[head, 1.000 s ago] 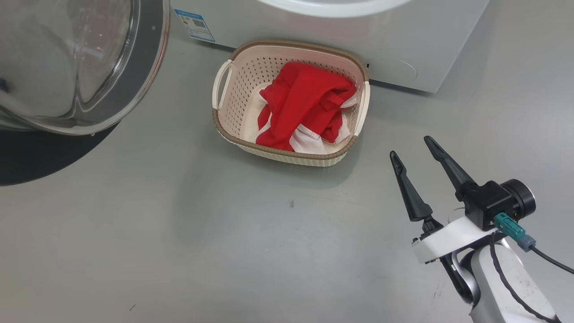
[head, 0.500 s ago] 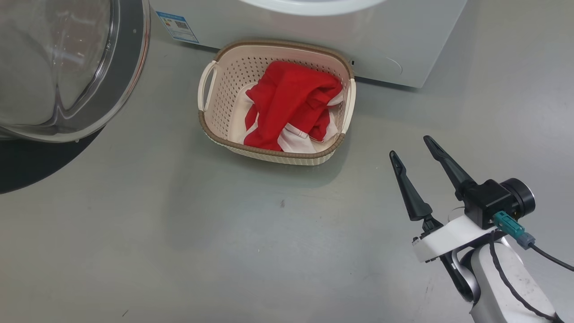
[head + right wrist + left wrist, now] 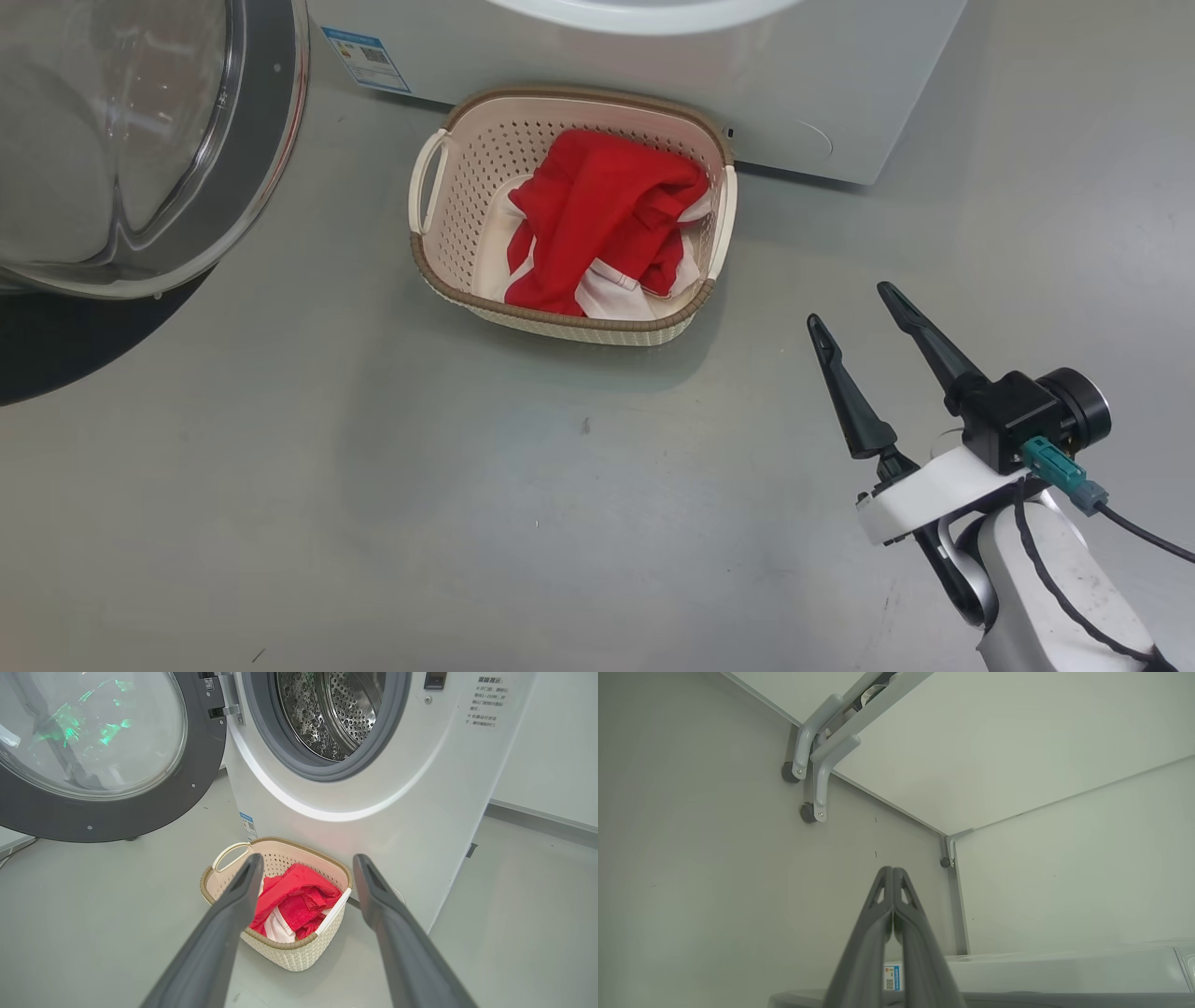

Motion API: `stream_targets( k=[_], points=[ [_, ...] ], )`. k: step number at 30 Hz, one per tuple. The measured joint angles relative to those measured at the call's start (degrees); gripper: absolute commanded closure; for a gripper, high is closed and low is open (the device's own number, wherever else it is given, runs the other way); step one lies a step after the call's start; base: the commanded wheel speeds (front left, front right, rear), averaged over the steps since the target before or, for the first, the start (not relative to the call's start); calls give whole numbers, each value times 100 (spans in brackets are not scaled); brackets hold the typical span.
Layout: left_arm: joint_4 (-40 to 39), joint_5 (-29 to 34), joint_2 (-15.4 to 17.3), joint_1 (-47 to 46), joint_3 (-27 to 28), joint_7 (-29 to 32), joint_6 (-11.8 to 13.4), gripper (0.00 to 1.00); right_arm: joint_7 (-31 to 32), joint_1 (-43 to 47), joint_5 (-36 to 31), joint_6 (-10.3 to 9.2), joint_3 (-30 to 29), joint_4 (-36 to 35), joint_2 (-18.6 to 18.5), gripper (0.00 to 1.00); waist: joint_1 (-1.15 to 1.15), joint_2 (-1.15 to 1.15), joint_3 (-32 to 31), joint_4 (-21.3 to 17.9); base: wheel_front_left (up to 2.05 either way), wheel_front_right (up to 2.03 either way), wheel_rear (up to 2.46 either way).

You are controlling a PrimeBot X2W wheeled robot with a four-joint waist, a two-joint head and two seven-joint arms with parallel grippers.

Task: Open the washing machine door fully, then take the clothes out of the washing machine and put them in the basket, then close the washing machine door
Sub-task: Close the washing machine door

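**Position of items.** The clothes (image 3: 597, 219), red fabric with white trim, lie bundled inside the basket (image 3: 467, 177). The basket stands on the floor (image 3: 467, 523) directly below the porthole of the washing machine (image 3: 840, 84), its far rim just beside the machine's front panel; contact cannot be confirmed. In the head view the right gripper (image 3: 849, 304) sits to the right of the basket and nearer the robot, well apart from it. In the right wrist view the basket and its load appear between the two fingers, beyond their tips.

**Grippers.** The right gripper's fingers are spread wide, hold nothing and touch nothing. The left gripper (image 3: 893, 872) has its fingers pressed together tip to tip, with nothing between them, and points at white panels (image 3: 1017, 742).

**Machine.** The washing machine door (image 3: 201, 765) is swung open to the left of the porthole on its hinge. The grey gasket (image 3: 373, 751) and perforated steel drum (image 3: 336, 714) are exposed. A small blue label (image 3: 366, 58) sits low on the machine's front left corner.

**Surroundings.** The floor is smooth grey with a few small dark marks. A white wall stands to the right of the machine.
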Motion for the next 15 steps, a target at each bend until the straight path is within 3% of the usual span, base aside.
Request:
stream_targets(
  k=[15],
  points=[
    [354, -622, -20, -210, -38, 1340, -2, 100, -42, -32, -14, 1, 62, 73, -13, 0, 0, 0, -55, 9, 0, 0, 0]
  ],
)
